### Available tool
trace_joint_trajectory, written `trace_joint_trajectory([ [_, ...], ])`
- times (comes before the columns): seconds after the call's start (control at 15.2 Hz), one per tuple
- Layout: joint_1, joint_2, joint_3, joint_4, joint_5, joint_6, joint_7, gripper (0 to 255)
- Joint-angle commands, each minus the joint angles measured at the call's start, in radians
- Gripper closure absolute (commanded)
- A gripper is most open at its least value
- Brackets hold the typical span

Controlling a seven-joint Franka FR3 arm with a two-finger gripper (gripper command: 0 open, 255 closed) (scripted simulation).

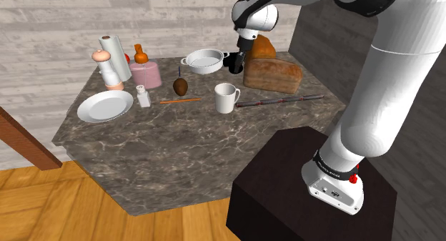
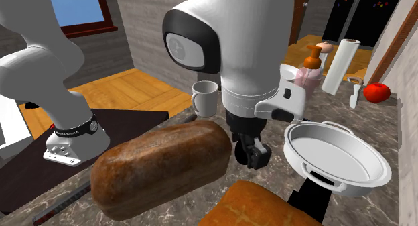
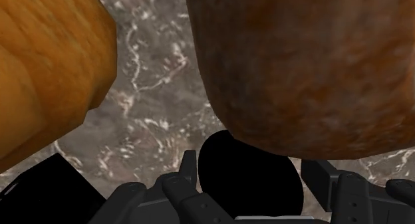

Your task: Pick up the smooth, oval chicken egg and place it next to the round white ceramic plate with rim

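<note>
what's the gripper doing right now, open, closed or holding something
gripper: cannot be told; it sits low between the brown loaf and the orange loaf, with a black rounded shape right at it.

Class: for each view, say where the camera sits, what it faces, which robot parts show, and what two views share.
Shoulder view: beside the stand, looking down over the table; arm and stand show.
Second exterior view: across the table, facing the arm; arm and tool show.
Wrist view: at the arm's end, facing the table; tool shows.
Shared: the loaf and the mug.
</note>
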Motion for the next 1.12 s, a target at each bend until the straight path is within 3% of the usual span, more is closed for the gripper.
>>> trace_joint_trajectory([
  [0.0, 0.001, -0.013, -0.003, 0.015, -0.012, -0.025, 0.011, 255],
  [1.06, 0.007, -0.100, -0.016, 0.130, -0.082, -0.210, 0.085, 255],
])
